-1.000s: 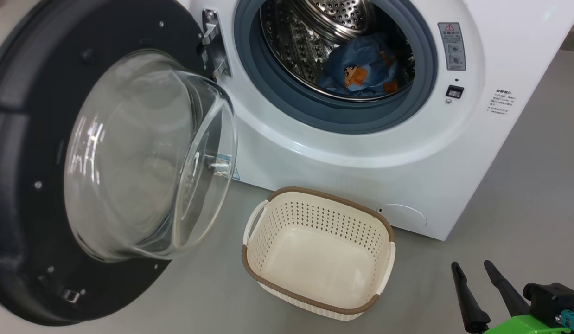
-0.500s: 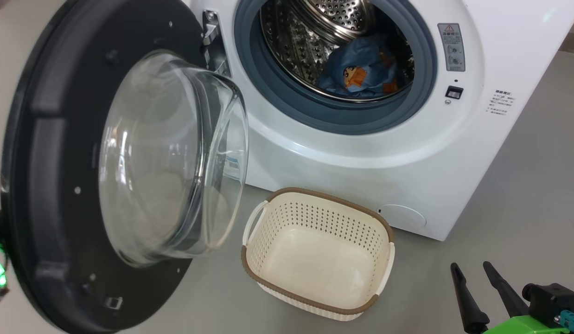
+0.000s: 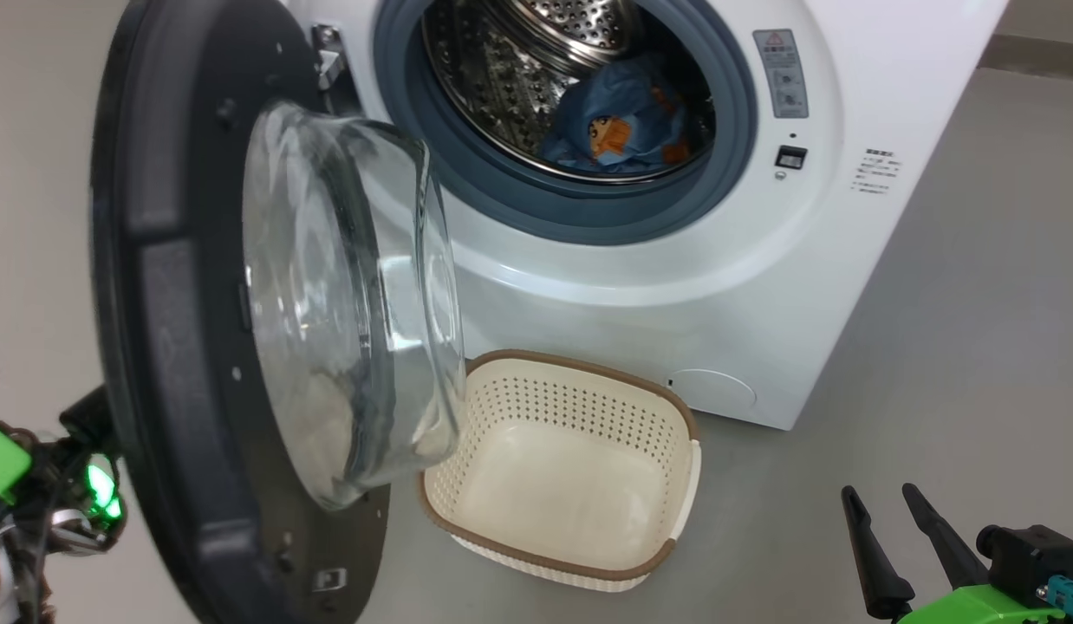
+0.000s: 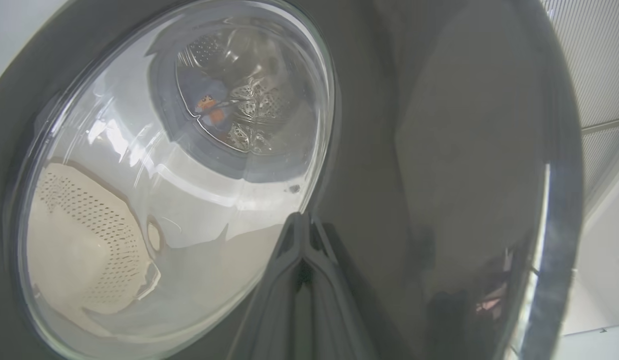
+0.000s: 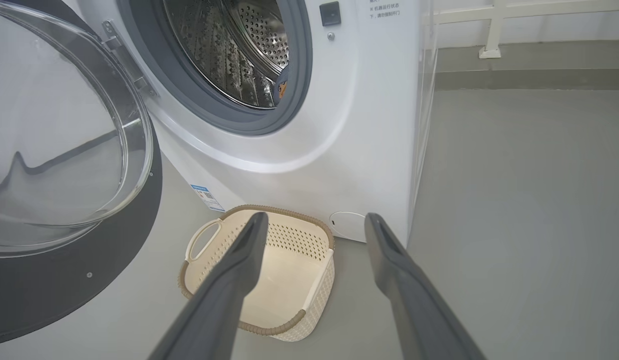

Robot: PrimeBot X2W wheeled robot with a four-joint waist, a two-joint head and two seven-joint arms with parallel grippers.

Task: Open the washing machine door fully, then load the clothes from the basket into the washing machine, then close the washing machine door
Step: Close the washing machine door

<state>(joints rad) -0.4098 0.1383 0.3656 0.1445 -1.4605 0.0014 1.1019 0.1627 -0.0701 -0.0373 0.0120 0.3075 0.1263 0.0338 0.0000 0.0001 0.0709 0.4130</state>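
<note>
Facing the washing machine door [image 4: 439, 125], left gripper [image 4: 302, 222] pinched together — right gripper [image 5: 315, 219] spread, empty.

Btm rim of washing machine door [image 3: 155, 286] cut by head view's lower edge; its left part off-frame in right wrist view. The door covers left gripper [image 4: 302, 220] in head view; in left wrist view its fingers are blurred, tips together, prob. touching the door's face. Near end of basket [image 3: 580, 407] warped behind the door glass. Right of the door, clothes [image 5: 281, 89] just a sliver past gasket [image 5: 302, 75]; labels [image 3: 780, 74] there too small to read.
</note>
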